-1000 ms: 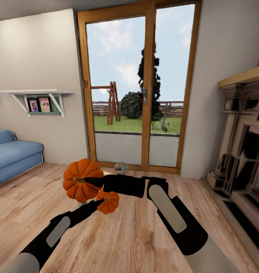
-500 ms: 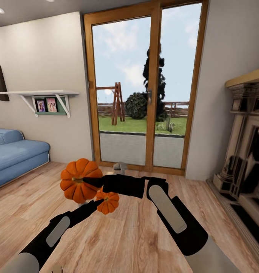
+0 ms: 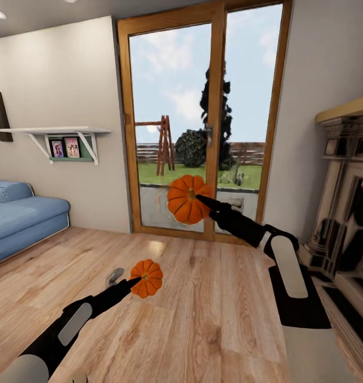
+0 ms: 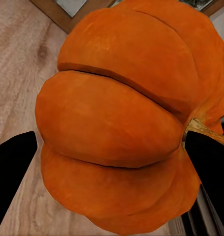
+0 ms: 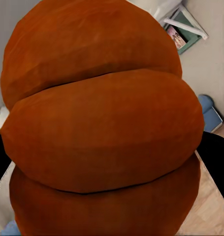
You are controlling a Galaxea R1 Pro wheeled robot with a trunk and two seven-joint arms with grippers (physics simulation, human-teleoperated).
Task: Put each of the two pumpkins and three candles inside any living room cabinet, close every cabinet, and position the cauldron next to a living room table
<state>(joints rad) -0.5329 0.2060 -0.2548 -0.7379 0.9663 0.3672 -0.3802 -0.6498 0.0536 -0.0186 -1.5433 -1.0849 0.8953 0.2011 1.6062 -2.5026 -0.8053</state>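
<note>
Before glass door, right gripper raised, left gripper low, pumpkins clamped

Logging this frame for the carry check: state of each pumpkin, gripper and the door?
Left gripper: shut on the lower pumpkin.
Lower pumpkin: held off the floor, over the wood boards.
Right gripper: shut on the upper pumpkin.
Upper pumpkin: held high, in front of the glass door.
Glass door: closed.
</note>
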